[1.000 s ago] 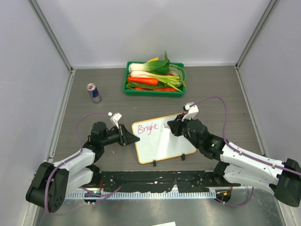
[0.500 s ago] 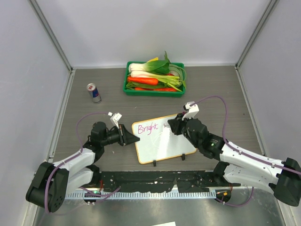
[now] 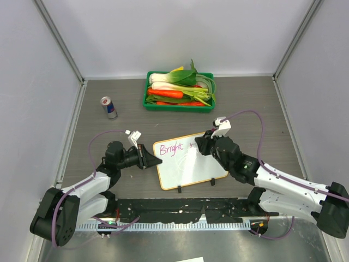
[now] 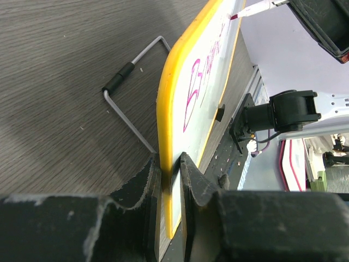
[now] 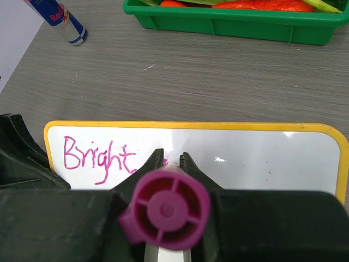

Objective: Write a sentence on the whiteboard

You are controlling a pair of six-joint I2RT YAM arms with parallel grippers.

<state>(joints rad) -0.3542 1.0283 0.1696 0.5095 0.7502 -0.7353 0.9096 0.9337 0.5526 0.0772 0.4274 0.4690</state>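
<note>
Right tool (image 5: 170, 159) hides marker (image 5: 163, 210) tip, seemingly touching whiteboard (image 5: 262, 164).

whiteboard (image 3: 185, 169): glossy white face, smooth yellow rim (plastic, by the look) | desk (image 3: 262, 109): matt grey wood grain | tray (image 3: 177, 107): shiny green plastic | marker (image 5: 163, 210): purple plastic
</note>
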